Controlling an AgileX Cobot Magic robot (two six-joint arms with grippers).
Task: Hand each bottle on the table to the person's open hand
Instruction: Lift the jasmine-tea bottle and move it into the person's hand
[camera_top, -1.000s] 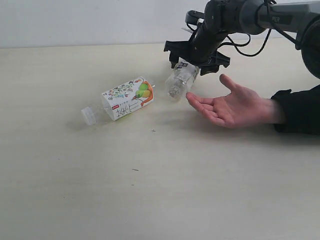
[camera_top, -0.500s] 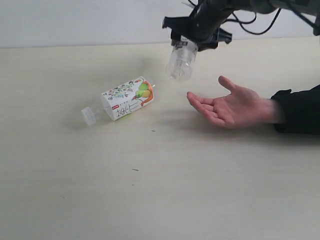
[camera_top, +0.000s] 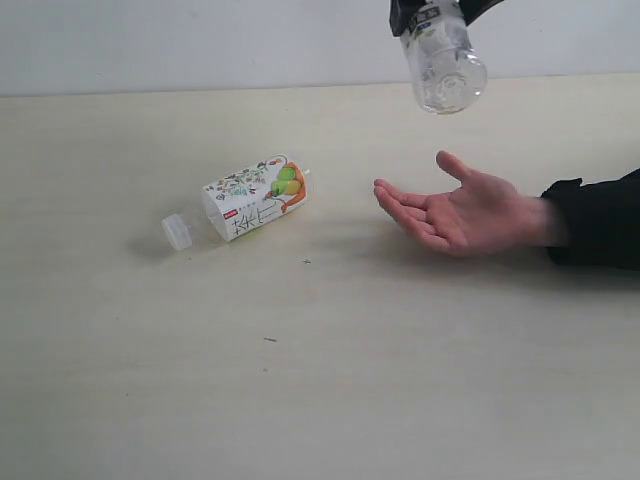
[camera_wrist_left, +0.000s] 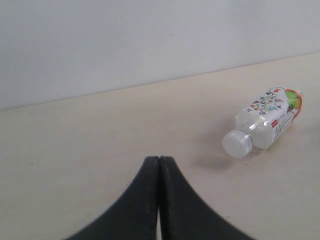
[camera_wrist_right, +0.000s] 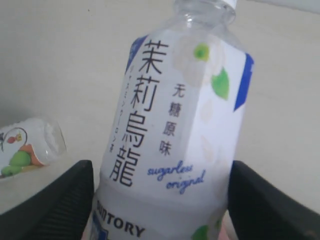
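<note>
Right gripper (camera_wrist_right: 161, 172) pinches white-labelled bottle (camera_top: 441, 65) by its sides, up in the air over person's open hand (camera_top: 470, 212), not touching it. Hand lies palm up near table (camera_top: 300, 400) right edge. Left gripper (camera_wrist_left: 159, 170) is pressed together. Floral bottle (camera_top: 248, 200) lies on its side mid-table, cap toward left edge.

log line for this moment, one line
right pincer: shut on suntory bottle, in air above open hand | left pincer: shut, empty | fruit-label bottle: lying on table
</note>
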